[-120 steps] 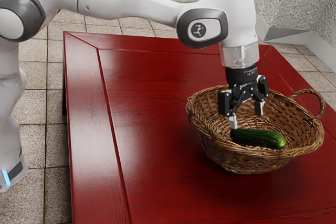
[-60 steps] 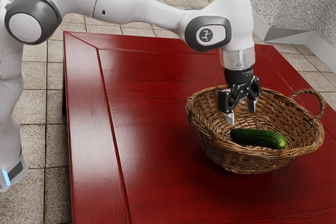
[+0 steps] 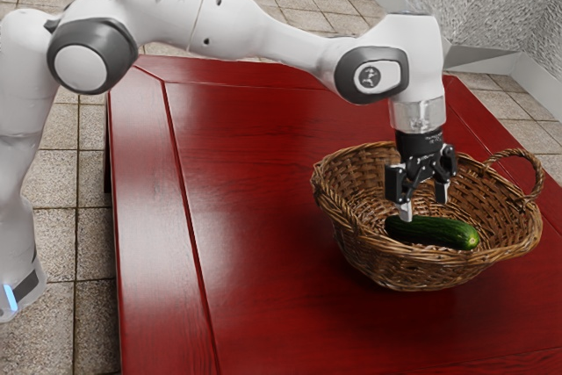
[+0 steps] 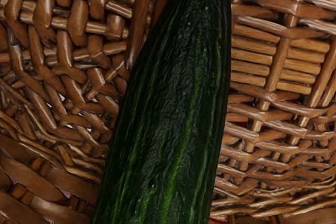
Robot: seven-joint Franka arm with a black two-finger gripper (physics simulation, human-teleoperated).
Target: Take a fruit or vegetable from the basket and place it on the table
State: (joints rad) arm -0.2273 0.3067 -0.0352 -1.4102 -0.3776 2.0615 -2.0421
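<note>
On the glossy red wooden table point(image 3: 263, 217), note the long dark-green cucumber point(image 3: 435, 232), inside the brown wicker basket point(image 3: 395, 270), long axis toward the exterior view's right. Compare the black two-finger gripper point(image 3: 423, 207), released, just above; probably lower to straddle its width.

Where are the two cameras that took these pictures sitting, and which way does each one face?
Exterior view: it stands off at the arm's side, above table height, looking down across the glossy red wooden table; the white jointed arm and its black two-finger gripper show in it, fingers apart.
Wrist view: it rides on the arm's hand, facing down into the brown woven wicker basket, close over the dark green ridged cucumber.
Shared: both show the cucumber lying in the basket.
</note>
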